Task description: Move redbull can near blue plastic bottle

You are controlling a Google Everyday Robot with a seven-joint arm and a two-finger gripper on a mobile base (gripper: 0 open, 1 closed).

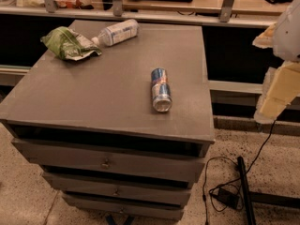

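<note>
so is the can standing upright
No, the can lies on its side on the cabinet top, with the gripper off to the right, clear of it.

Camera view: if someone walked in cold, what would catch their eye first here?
The redbull can lies on its side, alone, right of middle on the grey drawer cabinet, silver end toward the camera. At the far left corner lie the blue plastic bottle, also on its side, and a crumpled green snack bag beside it. The end effector hangs beyond the cabinet's right edge, touching nothing.
</note>
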